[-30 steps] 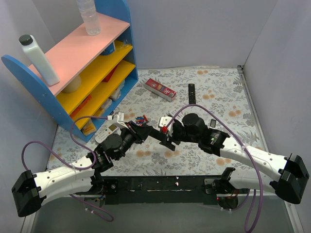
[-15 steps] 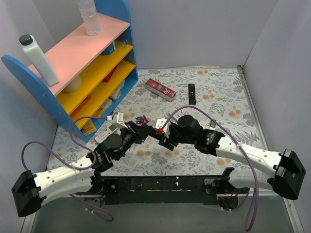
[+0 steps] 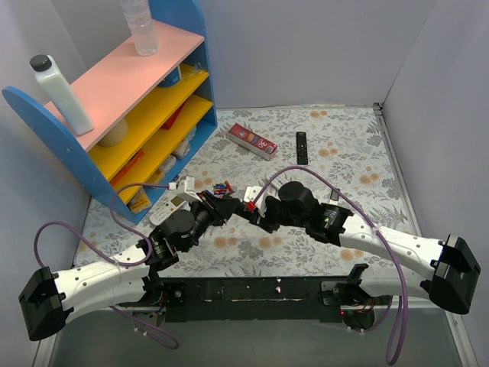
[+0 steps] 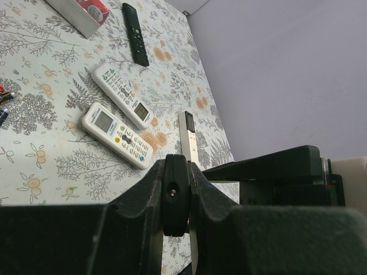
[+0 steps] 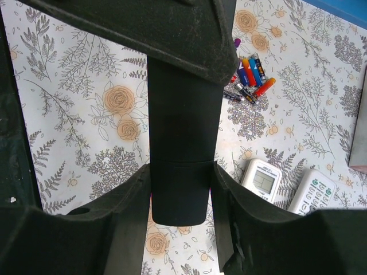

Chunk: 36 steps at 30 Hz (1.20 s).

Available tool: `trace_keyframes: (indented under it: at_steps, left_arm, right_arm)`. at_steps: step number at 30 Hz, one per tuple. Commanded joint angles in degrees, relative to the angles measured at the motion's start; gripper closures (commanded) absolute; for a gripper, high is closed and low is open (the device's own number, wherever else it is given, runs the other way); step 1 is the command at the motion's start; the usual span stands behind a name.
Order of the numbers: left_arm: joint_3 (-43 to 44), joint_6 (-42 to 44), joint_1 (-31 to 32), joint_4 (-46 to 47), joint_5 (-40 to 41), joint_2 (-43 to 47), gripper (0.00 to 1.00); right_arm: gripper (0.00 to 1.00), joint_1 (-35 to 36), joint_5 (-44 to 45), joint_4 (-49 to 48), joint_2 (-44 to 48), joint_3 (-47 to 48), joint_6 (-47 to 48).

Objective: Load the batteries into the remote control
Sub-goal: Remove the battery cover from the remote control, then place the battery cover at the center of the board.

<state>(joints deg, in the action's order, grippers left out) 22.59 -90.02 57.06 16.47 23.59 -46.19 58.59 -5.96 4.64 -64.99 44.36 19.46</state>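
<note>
Shifted leftward, the right end effector point(image 3: 254, 210), grip impossible to tell, is seen beside the left end effector point(image 4: 175, 172), fingers point(image 4: 147, 193) closed on a black object. Red, blue and dark batteries point(image 5: 249, 74) and the slim silver-white remote control point(image 4: 187, 137) are left on the floral worktop point(image 3: 344, 145), seemingly unloaded.

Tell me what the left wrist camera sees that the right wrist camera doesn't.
Only the left wrist: the black remote and the slim silver remote. Only the right wrist: a blue strip of the shelf. Both: the two white button remotes, the red box, and the batteries, a full pile for the right wrist but just peeking in at the left wrist's edge.
</note>
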Motion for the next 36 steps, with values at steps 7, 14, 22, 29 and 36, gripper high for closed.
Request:
trace_keyframes:
  at_steps: [7,14,22,29,36]
  left_arm:
    - [4.48,0.63,-2.73,-5.30,3.56,1.54,1.00]
    - [9.22,4.32,-10.99,-10.05,1.99,2.86,1.00]
    - [9.84,6.78,-15.22,-12.42,2.07,5.85,1.00]
    - [6.95,7.14,-15.22,-21.90,3.83,12.96,1.00]
    - [7.91,6.96,-15.22,-35.79,3.91,19.91,1.00]
  right_arm:
    - [0.73,0.39,1.12,2.47,-0.13,-0.23,-0.04]
    - [0.73,0.30,-0.38,5.02,-1.37,-2.34,-0.39]
    - [0.73,0.30,2.26,3.53,-0.22,-3.93,-2.75]
    - [0.71,-0.14,9.47,10.11,-10.58,1.16,-9.35]
    - [0.64,-1.90,9.73,14.69,-21.66,7.22,-13.40]
